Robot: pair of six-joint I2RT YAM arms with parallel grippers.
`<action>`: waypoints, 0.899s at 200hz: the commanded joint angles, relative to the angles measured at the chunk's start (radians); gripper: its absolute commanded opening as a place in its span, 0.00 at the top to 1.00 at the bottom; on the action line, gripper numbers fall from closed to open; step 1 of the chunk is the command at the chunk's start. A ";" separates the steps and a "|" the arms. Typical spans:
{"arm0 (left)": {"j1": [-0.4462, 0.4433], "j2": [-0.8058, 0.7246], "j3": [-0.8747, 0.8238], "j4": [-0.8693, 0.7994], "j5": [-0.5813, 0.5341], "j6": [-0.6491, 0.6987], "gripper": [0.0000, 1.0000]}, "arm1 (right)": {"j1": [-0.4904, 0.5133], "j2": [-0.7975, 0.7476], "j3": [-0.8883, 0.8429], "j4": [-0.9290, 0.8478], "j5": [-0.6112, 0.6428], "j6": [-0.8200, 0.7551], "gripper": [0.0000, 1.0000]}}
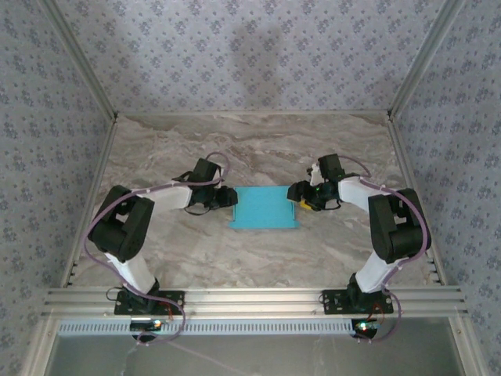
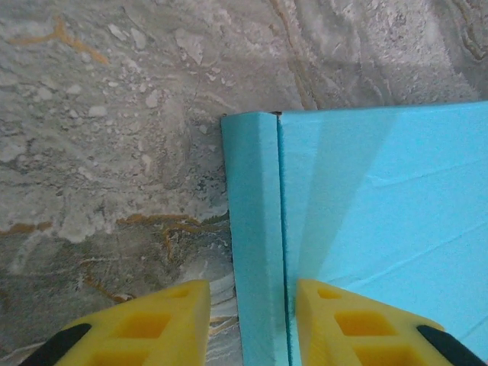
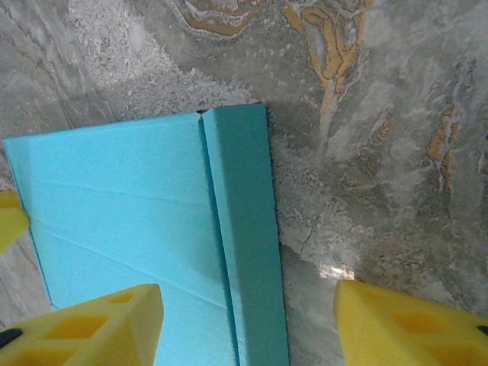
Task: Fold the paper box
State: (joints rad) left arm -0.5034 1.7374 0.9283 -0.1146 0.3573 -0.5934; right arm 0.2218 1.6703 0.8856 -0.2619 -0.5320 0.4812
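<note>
**Marbled bench, box close to finished**

The grey marbled bench [image 1: 250, 149], enclosed by papered walls [image 1: 250, 55], carries the paper box [image 1: 264, 207] at its middle, lying flat with the blue side out. I judge the folding to be near its end. The left end effector [image 1: 227, 197] and the right end effector [image 1: 297, 193] stand at opposite short sides, both spread, each straddling a side panel [image 2: 255, 244]. The next move probably calls for pressing these panels in evenly. The wrist views show the seam [image 2: 282, 229] beside each panel, while the top view gives the whole outline.
</note>
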 commanded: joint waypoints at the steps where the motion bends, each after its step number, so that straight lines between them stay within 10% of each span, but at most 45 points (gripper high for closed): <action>1: 0.005 0.035 0.007 -0.037 -0.020 0.010 0.68 | -0.004 0.006 0.002 -0.036 0.011 -0.018 0.35; 180: 0.023 0.045 -0.043 -0.103 -0.166 0.144 0.87 | 0.010 0.138 -0.026 0.201 -0.368 0.100 0.19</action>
State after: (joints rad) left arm -0.4992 1.7351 0.9314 -0.0971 0.3218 -0.4854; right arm 0.1936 1.7607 0.8738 -0.1135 -0.7948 0.5419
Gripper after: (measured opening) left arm 0.140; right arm 0.805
